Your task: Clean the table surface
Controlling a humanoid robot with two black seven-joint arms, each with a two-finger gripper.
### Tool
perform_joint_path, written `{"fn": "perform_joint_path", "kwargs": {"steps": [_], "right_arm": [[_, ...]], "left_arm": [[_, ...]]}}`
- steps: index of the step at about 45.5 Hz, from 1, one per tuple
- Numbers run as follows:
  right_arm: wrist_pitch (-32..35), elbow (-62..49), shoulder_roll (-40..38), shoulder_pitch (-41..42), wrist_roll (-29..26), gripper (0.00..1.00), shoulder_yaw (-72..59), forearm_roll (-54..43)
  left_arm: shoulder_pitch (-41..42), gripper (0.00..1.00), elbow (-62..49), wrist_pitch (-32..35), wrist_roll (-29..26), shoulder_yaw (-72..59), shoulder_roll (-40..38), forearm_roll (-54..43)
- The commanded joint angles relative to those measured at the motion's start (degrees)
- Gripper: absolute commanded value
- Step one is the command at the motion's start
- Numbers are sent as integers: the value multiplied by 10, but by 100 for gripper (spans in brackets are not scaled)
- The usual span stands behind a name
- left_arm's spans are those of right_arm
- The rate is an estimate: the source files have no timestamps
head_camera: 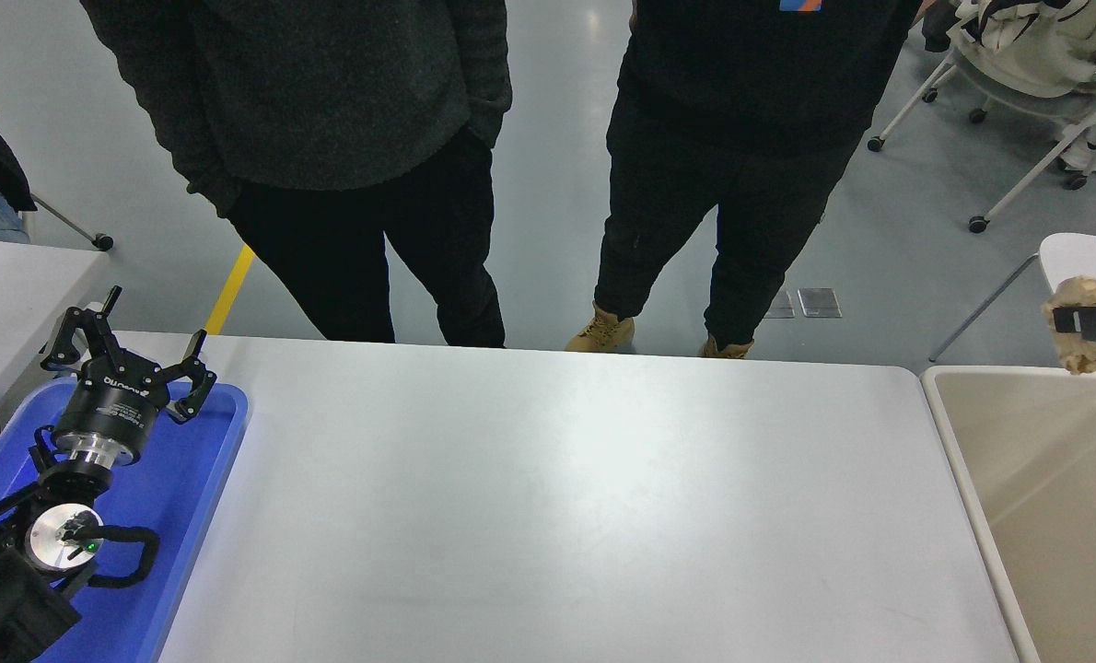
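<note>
The counter [548,497], white and matte, fills the lower middle of my view, its far edge facing two standing people [327,166]. Beyond its right edge my right pincer [1087,322] is clamped on a crumpled tan wad [1084,296], held above the far rim of the beige bin [972,479] beside the counter. At the near-left corner my left pincer [129,364] is parked, fingers spread and empty, over the blue tray [203,479].

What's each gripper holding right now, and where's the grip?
Right gripper pinches a crumpled tan wad across its middle, above the beige bin. Left gripper, parked over the blue tray, is open and empty.
</note>
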Motion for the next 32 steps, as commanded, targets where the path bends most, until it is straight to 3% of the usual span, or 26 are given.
{"fn": "perform_joint_path", "kwargs": {"steps": [1, 14, 32], "right_arm": [[-57, -117, 29, -53, -2, 0, -6, 36], [-213, -300, 130, -216, -2, 0, -6, 122], [-320, -527, 291, -379, -2, 0, -8, 253]], "left_arm": [[0, 100, 0, 0, 0, 0, 0, 0], [0, 100, 0, 1, 0, 0, 0, 0], [0, 100, 1, 1, 0, 0, 0, 0]]}}
